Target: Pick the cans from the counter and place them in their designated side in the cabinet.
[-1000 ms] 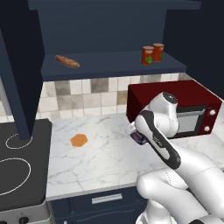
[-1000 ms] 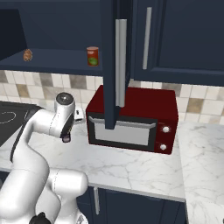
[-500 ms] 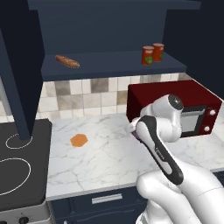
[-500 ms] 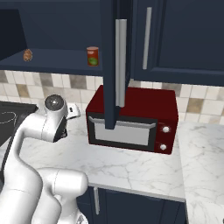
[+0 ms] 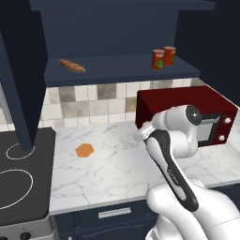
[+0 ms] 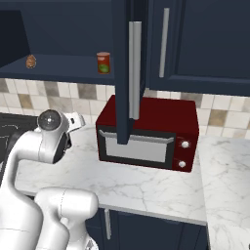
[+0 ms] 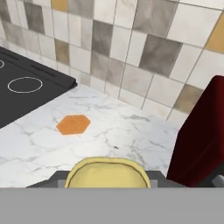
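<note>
Yellow tin [image 7: 107,172] held between jaws above the counter [image 7: 109,131].

Evenly and softly lit throughout, flat rendered light with no single visible source. Brightest on the white grey-veined marble counter [image 5: 117,161] and the beige-and-grey tiled backsplash [image 7: 131,52]; dimmest inside the dark navy wall cabinet [image 5: 117,33], near black toward its sides. Only faint shading under the dark red box-shaped microwave [image 6: 146,132]. No glare, just a mild sheen on the white arm [image 5: 173,154]. Sharp to the edges, no lens bending, slight pixel softness in the hand view.
</note>
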Available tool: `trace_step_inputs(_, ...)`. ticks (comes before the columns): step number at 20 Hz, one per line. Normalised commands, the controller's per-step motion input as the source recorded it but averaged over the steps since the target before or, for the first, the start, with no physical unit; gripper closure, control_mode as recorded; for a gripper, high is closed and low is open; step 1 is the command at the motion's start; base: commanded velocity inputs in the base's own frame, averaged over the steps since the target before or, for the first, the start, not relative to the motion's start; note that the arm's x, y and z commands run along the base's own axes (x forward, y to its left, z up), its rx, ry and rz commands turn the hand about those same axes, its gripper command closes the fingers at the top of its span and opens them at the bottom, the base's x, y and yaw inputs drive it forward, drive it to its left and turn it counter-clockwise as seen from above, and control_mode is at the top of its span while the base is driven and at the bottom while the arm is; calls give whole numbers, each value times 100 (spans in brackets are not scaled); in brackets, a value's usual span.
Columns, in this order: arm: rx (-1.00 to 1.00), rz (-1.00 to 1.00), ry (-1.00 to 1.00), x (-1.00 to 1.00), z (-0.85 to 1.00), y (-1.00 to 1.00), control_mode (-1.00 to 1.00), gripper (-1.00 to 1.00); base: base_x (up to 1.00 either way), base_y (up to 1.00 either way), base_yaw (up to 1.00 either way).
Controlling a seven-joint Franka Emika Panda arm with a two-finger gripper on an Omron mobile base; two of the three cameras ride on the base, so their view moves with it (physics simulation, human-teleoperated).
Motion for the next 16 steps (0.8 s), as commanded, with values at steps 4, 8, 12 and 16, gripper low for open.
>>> trace_step_inputs(4, 0, -3, 7, -29, 48, 0, -100, 100, 0, 0, 0)
trace_step_inputs(8, 0, -3, 10, -27, 51, -1, -100, 100, 0, 0, 0)
trace_step_inputs(12, 0, -3, 4, -27, 54, -3, -100, 100, 0, 0, 0)
trace_step_inputs(16, 1, -4, 1, -19, 61, -4, -100, 100, 0, 0, 0)
